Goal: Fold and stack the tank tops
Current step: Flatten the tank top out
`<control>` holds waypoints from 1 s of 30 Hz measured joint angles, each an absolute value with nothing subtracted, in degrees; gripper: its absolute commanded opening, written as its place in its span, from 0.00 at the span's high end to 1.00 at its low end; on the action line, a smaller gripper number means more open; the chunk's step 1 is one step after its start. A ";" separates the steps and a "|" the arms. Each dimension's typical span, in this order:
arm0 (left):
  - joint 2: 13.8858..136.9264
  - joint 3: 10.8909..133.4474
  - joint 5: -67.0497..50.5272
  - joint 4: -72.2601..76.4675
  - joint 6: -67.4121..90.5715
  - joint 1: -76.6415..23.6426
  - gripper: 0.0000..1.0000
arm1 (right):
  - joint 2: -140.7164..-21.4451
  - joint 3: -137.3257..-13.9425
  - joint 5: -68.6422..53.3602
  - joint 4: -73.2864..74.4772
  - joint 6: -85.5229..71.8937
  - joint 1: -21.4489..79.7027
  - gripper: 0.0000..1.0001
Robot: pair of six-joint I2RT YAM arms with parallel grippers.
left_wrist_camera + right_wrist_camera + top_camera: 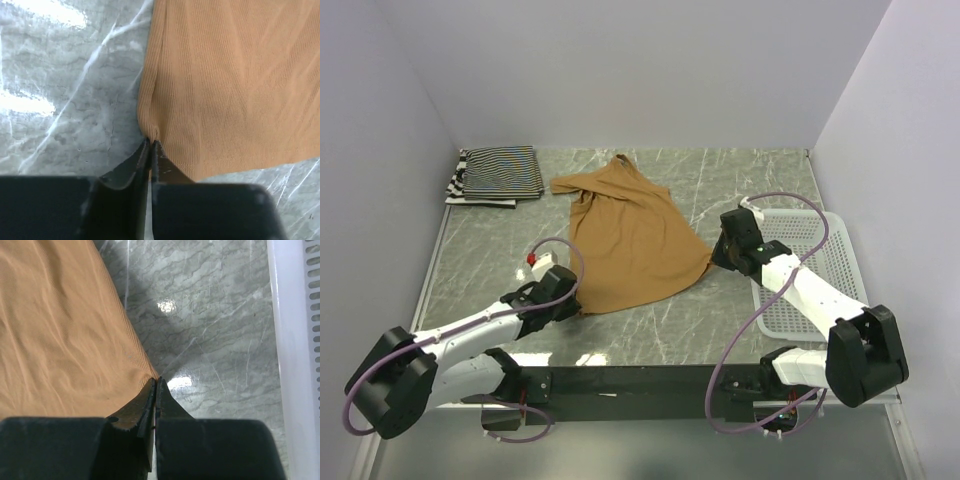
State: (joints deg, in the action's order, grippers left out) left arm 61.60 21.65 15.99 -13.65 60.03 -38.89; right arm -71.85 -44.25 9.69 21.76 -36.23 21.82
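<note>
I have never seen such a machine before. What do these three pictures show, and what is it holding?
These are two robot arms at a grey table. The wide picture is taken from above and behind them; the other two come from cameras on the left and right wrists. On the table lie a spread tan top, folded striped tops at the far left, and a white basket at the right. The left gripper and the right gripper are both shut, each pinching a near corner of the tan top.

tan top (235,85) ribbed matt knit; table (215,340) glossy marbled stone look; basket (292,340) smooth white plastic
</note>
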 measured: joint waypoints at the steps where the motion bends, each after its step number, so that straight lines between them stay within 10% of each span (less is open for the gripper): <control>1: 61.58 21.74 16.01 -13.74 59.90 -38.94 0.99 | -71.77 -44.38 9.50 21.93 -36.12 21.71 1.00; 30: 46.30 94.35 27.68 -33.95 42.48 -39.09 0.99 | -50.52 -99.18 -8.25 33.26 -35.05 19.97 1.00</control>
State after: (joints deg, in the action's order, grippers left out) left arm 46.30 94.35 27.68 -33.95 42.48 -39.09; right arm -50.52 -99.18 -8.25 33.26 -35.05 19.97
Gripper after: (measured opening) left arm 0.013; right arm 0.010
